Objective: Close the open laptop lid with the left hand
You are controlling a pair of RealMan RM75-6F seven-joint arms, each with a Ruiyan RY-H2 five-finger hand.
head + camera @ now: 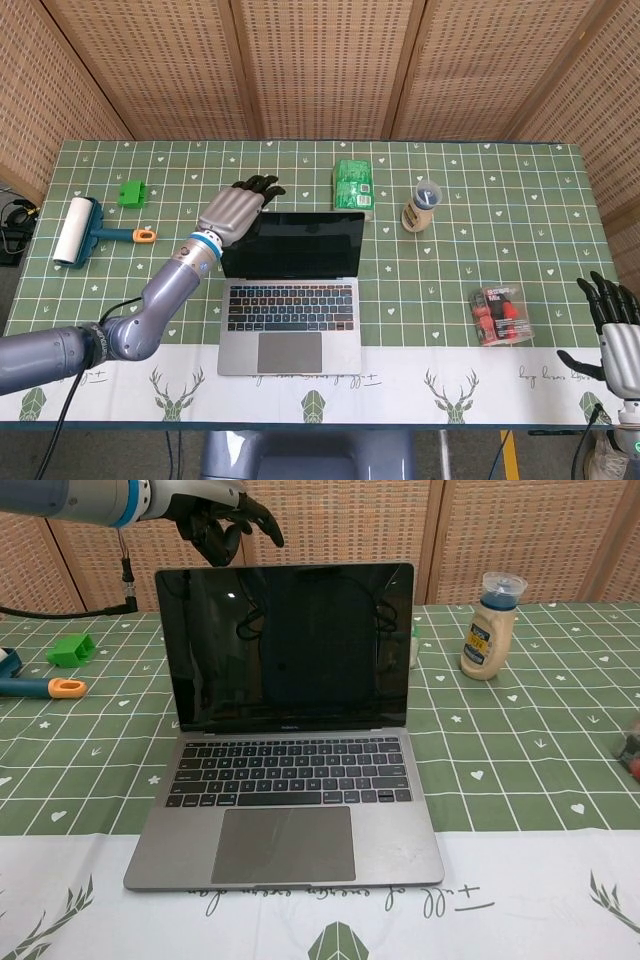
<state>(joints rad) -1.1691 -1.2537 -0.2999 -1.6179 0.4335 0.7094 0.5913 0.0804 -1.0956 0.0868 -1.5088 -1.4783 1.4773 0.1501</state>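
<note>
Your left hand (234, 211) hangs over the top left corner of the lid (292, 245), fingers loosely spread and empty, tips reaching just past the upper edge. In the head view the laptop (290, 330) sits mid-table, lid upright and screen facing you, with nothing on the keyboard. I'd bring the fingers down behind that top edge, nearer its middle than the corner, so the lid folds evenly and the base does not swivel. Pull toward yourself in an arc about the hinge, then ease off as it nears the keys. Your right hand (617, 335) waits at the table's near right edge, open and idle, well clear. The green box (352, 184) behind the laptop and the red packet (502, 313) to its right carry print too small to read here.

In the chest view the left hand (222, 512) shows above and behind the lid's (290, 645) top left corner, fingers curled downward, not touching it as far as I can tell. Keep the palm high, so that only fingertips meet the edge. The bottle (492, 624) at right has a blue and yellow label, its wording illegible. A faint maker's line under the screen cannot be read either.
</note>
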